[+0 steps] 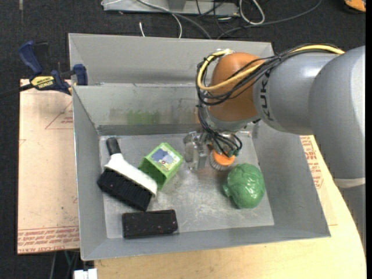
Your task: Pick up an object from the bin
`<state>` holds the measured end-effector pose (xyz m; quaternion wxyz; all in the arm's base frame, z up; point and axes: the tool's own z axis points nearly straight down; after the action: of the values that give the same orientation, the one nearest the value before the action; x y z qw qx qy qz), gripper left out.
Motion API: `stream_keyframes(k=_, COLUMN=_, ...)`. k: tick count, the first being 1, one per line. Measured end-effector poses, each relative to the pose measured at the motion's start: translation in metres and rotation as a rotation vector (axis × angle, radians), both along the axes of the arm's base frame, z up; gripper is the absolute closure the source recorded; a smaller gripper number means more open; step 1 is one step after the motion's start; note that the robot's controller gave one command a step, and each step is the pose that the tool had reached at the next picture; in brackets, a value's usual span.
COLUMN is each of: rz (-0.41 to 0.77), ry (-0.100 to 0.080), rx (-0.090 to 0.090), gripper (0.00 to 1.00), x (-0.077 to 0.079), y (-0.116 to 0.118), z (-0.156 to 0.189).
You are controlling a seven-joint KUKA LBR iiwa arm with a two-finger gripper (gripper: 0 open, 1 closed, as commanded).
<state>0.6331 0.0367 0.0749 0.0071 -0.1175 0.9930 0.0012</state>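
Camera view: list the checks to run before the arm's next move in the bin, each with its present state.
1. Gripper is down inside the bin, over the floor between the green box and the green lumpy toy: ok.
2. Green box stands apart from the gripper: ok.
3. Small orange thing beside the gripper is a loose thing and not a robot part: cannot tell.
4. Green lumpy toy lies free of other bin things: ok.
5. White brush with black bristles lies clear of the green box: not ok, they touch.
6. Black block lies alone near the front wall: ok.
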Motion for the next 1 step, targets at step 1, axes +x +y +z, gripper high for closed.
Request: stream_keyframes(k=1, rz=0.009, ry=0.0, rx=0.006, gripper=1.0, x=-0.0514, y=-0.031, z=-0.0012)
